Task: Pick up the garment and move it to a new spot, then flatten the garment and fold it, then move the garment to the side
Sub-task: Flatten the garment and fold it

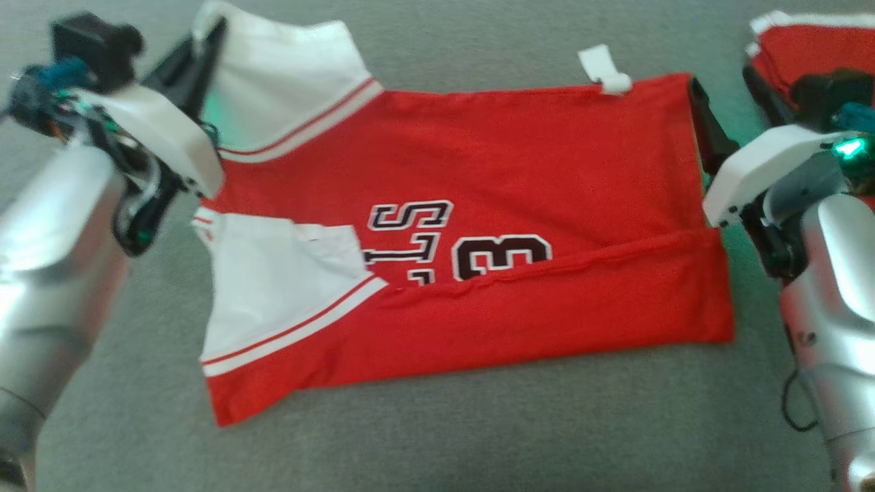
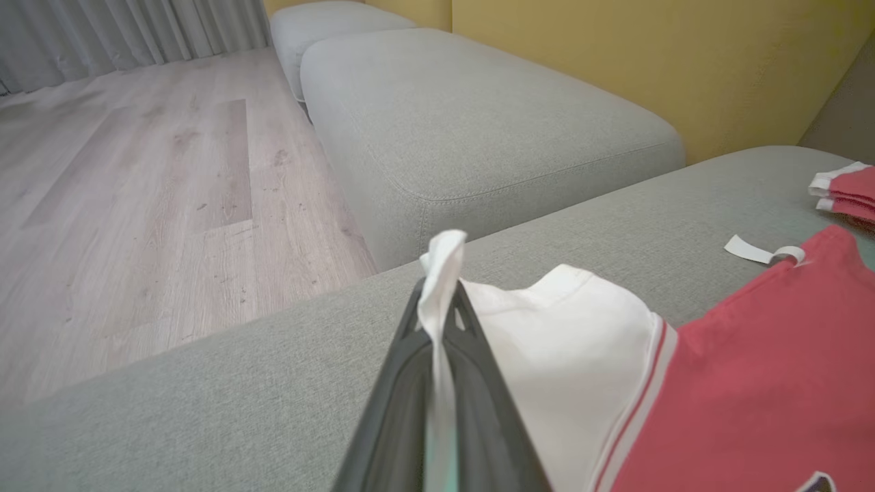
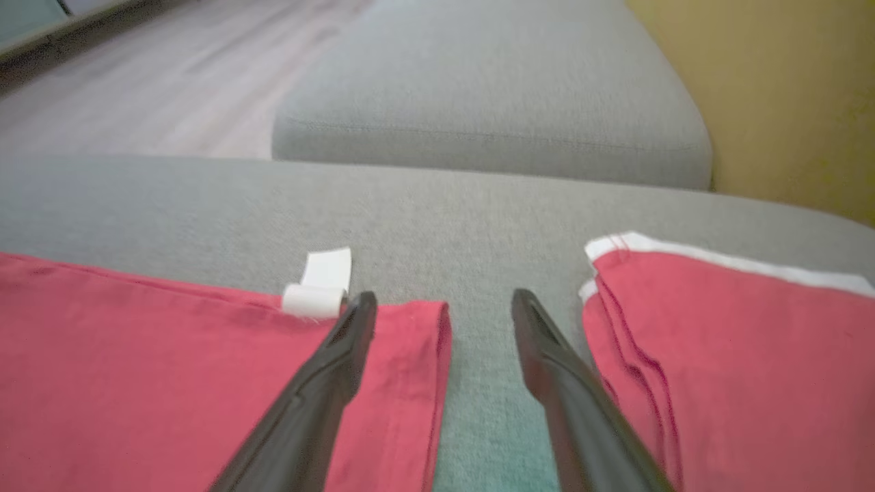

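**Left gripper clamped on a white shoulder corner; right gripper spread at the hem**

The left gripper [image 1: 204, 35] [image 2: 437, 301] is closed tight on a corner of the garment's white shoulder panel, and a tuft of white cloth sticks up past its fingertips. The right gripper [image 1: 721, 78] [image 3: 444, 301] stands wide apart. One finger is over the hem corner and the other over bare cushion; whether either touches is unclear.

Beyond the left gripper the grey seat cushion [image 1: 478, 437] [image 2: 205, 410] [image 3: 410, 205] runs a short way to its edge, then drops to wood floor [image 2: 137, 191]. Another grey cushion [image 2: 478, 123] [image 3: 492, 89] sits across a gap, against a yellow wall [image 2: 615, 55]. On the right, a narrow bare strip separates the hem from a folded red pile [image 1: 800, 48] [image 2: 844, 191] [image 3: 718, 342]. A broad stretch of open cushion lies on the near side.

The garment [image 1: 513, 157] [image 2: 752, 383] [image 3: 137, 355] lies on this cushion, shoulders to the left and hem to the right. It is a red jersey with white shoulder panels trimmed in red and white stripes. Its near long edge is folded over, covering part of the dark-outlined lettering. A white tag [image 1: 605, 68] [image 2: 759, 251] [image 3: 321, 283] pokes out at the far edge.
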You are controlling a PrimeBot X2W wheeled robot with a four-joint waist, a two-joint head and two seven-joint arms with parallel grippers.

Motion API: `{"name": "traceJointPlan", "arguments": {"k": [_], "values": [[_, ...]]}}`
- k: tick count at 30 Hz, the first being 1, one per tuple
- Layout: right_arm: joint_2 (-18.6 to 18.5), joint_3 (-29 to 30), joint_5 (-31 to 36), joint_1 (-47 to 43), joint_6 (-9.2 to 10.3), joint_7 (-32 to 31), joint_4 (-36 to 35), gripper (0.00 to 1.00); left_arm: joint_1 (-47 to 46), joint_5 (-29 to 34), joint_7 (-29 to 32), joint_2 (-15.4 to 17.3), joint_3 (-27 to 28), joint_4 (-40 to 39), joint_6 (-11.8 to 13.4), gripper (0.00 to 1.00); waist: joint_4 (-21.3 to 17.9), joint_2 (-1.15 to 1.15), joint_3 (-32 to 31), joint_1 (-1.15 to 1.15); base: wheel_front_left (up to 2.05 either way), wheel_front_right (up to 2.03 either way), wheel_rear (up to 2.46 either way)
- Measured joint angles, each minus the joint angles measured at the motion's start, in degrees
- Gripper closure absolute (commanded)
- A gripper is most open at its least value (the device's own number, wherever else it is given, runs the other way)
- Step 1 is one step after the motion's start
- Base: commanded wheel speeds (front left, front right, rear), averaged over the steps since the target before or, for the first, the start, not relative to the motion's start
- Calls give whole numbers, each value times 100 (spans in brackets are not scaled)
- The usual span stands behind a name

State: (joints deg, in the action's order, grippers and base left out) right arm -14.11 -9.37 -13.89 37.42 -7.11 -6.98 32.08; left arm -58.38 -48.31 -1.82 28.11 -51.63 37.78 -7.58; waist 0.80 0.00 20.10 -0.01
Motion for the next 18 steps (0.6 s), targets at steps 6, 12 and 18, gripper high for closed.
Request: {"name": "traceJointPlan", "arguments": {"k": [6,12,18], "values": [[-287,-218,-235,341,0,-312,809,0,183,151,-26,-11,-256,-575,0,100,383,0,-103,0,0,0,0],[-398,-399,-426,760,0,-376,1474,0,320,193,82,-24,-409,-1055,54,100,580,0,0,1,0,0,0],[-479,-647,-492,1068,0,-522,1997,4,331,191,149,-19,-422,-1255,70,100,671,0,153,1,0,0,0]]}}
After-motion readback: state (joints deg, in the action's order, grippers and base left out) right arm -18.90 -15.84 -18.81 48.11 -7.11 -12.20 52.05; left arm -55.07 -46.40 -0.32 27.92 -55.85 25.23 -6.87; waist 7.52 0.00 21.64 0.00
